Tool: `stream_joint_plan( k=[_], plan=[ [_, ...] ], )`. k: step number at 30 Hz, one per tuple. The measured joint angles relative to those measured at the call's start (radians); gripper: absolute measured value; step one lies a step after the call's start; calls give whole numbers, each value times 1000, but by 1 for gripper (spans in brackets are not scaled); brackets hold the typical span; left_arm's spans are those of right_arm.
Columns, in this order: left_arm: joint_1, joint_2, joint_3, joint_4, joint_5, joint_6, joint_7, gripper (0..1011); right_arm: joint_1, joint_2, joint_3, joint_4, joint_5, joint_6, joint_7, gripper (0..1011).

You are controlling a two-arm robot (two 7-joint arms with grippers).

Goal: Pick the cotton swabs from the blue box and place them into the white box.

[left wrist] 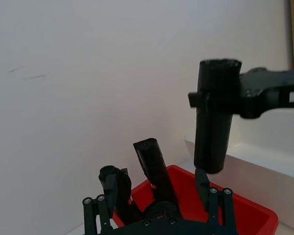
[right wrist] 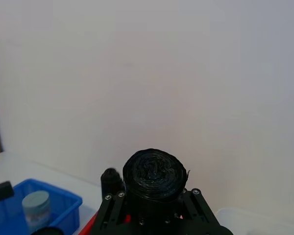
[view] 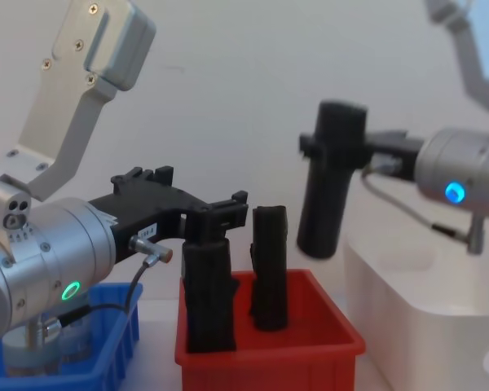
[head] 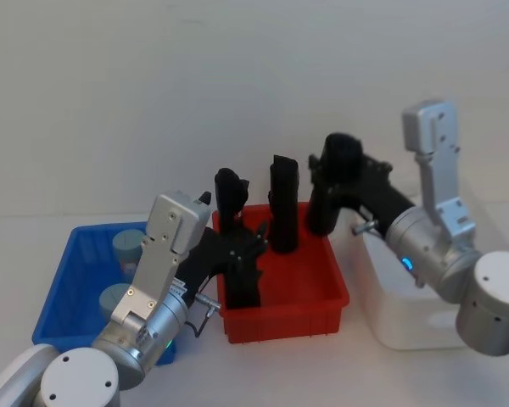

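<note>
Blue box (head: pixel 64 271) is furthest left on the counter, well to the left of the left fingers and lower. Two cotton swabs (head: pixel 127 246) tubs stand upright in it, lids up, with nothing touching them. Left gripper (head: pixel 249 251) is not over that box. It reaches out above the red bin (head: pixel 297 292) with its fingers spread apart, and a black roll (head: pixel 242 288) stands in the bin right at them. I cannot tell whether the fingers touch that roll or merely straddle its top. More rolls stand in the bin beyond the fingers. Right gripper (head: pixel 332 174) is up in the air with its fingers closed on a raised roll (head: pixel 322 212), held upright, lower end above the bin's rim. White box (head: pixel 407 314) lies just right of those fingers and below them. My read: the swab transfer has not begun, since both arms are on rolls, not tubs. Next move I'd call for: lift the left fingers off the roll and swing left until a tub lid is directly beneath them. Then descend inside the blue walls with the fingers wide enough to span the tub, close, lift, and carry it across above the bin's rolls to the white box. The right arm's roll sits in that path and wants clearing first.
</note>
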Motion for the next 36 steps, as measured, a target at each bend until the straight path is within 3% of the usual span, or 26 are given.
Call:
stream_joint_plan(
  k=[16,26,36],
  plan=[
    [0,0,0,0,0,0,0,1003,-62,79,67,-155,-7,-82,-120,416],
    [0,0,0,0,0,0,0,1003,-92,96,76,-169,-2,-64,-132,416],
    [0,0,0,0,0,0,0,1003,-94,82,64,-124,-10,-43,-127,416]
  ],
)
